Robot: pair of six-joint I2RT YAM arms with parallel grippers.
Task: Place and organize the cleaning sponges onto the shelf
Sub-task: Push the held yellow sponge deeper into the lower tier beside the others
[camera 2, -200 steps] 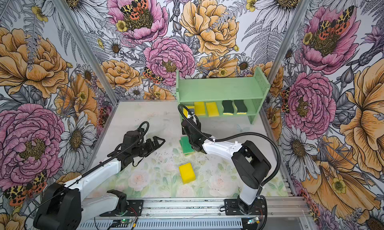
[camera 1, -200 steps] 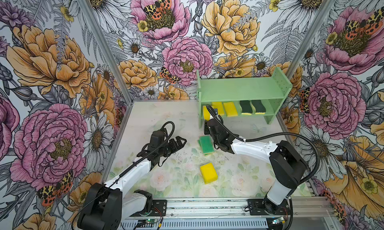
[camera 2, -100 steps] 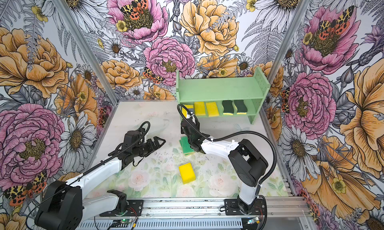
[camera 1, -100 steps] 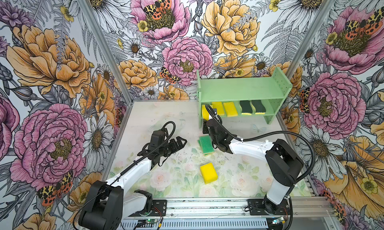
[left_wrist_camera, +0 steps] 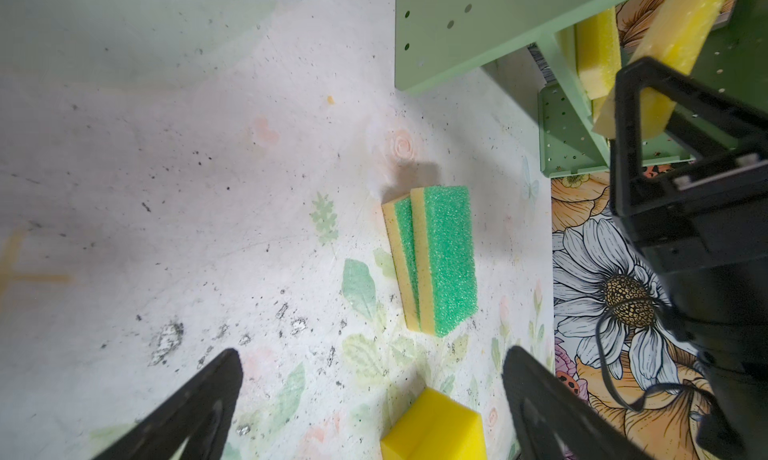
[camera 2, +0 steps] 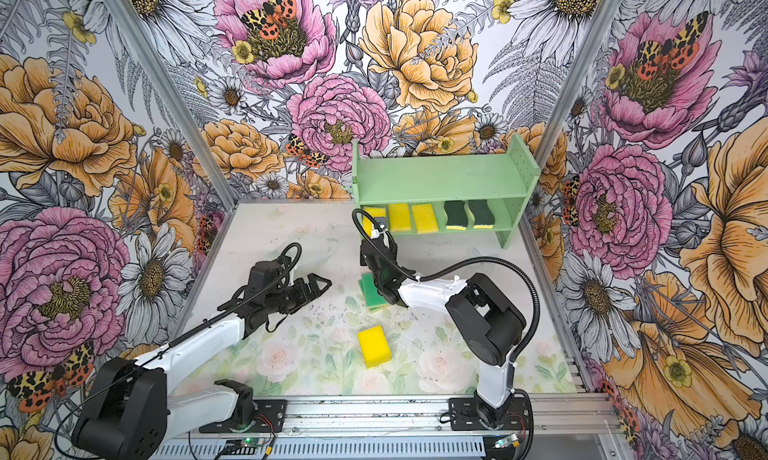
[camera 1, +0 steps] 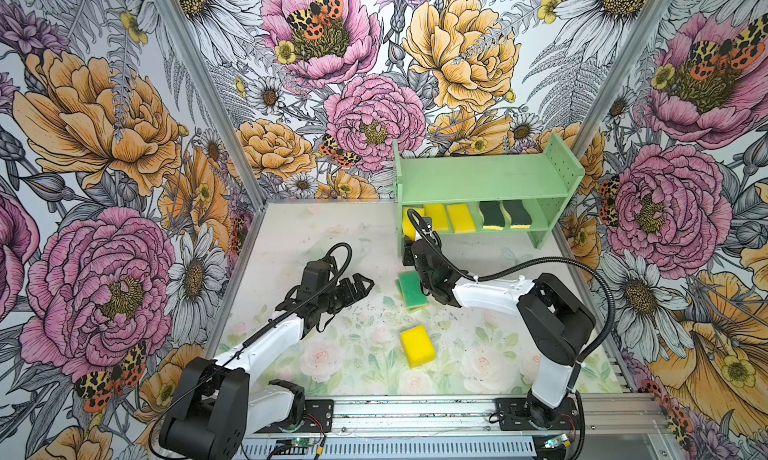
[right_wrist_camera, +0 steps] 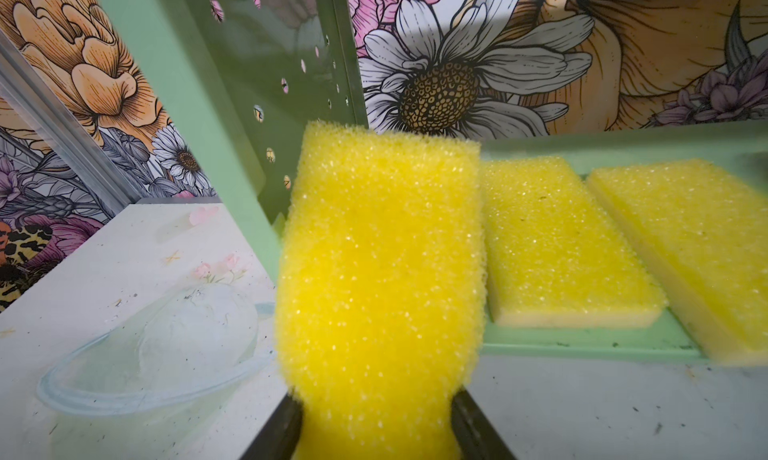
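1. Right gripper (right_wrist_camera: 376,429): jaws narrowed on the near end of a yellow sponge (right_wrist_camera: 380,250), foam visibly pinched in at the grip.
2. That held sponge is tilted, with its far end at the left end of the shelf (camera 1: 478,175), lower tier, between the left side panel (right_wrist_camera: 291,87) and the next yellow sponge (right_wrist_camera: 552,245). It looks to be touching or just beside that neighbour. Can't tell if it rests on the board yet.
3. Also on the lower tier: a second flat yellow sponge (camera 1: 461,218) and a dark-green pair (camera 1: 505,214) to the right. The top tier looks bare.
4. Left gripper (camera 1: 359,286): jaws wide apart, holding nothing, hovering over the tabletop (camera 1: 299,237) left of the teal pair (camera 1: 409,289).
5. On the tabletop: the teal pair, one partly overlapping the other, and a loose yellow sponge (camera 1: 417,346) nearer.
6. Risks, my read:
   - The slot is tight, so the far corner can catch the side panel or ride up on the neighbour and leave the sponge crooked.
   - If released while tilted with most of it off the board, it tips back onto the tabletop.
   - Pinched foam springs back on release and can nudge the neighbour out of line.
   - The right wrist hangs right over the teal pair, so a low retreat could drag them.
   - If the left arm goes for the teal pair now, the arms clash.
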